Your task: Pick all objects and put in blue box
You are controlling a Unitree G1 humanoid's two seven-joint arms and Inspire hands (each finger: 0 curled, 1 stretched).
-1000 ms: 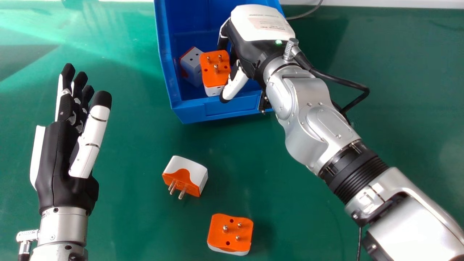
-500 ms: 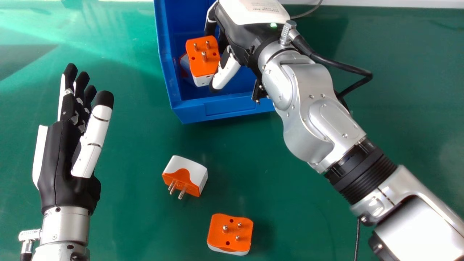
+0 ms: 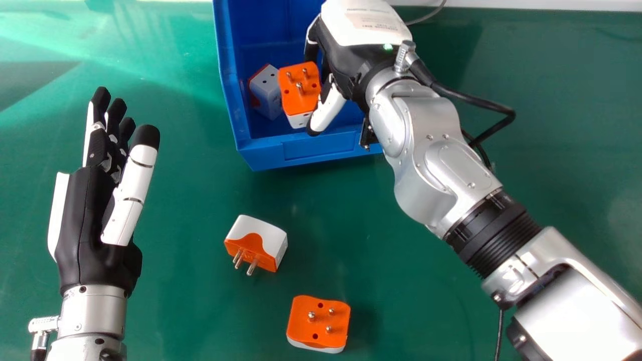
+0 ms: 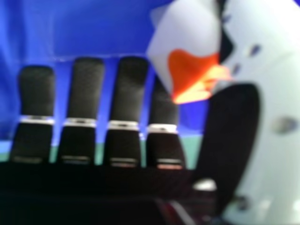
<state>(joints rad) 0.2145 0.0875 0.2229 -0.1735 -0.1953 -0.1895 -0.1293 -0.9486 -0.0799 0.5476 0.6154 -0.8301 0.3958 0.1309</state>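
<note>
Shifted back rightward and toward the robot with held plug adapter point(image 3: 296, 95) in right robot hand point(image 3: 346, 60), exposing more of second plug adapter point(image 3: 268, 95) in blue box point(image 3: 318, 149). Displaced slightly rightward at left robot hand point(image 3: 90, 225).

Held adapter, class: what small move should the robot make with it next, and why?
Probably ease the right robot hand open to release it: the pinched adapter appears over the inside of the blue box, where another adapter lies.
</note>
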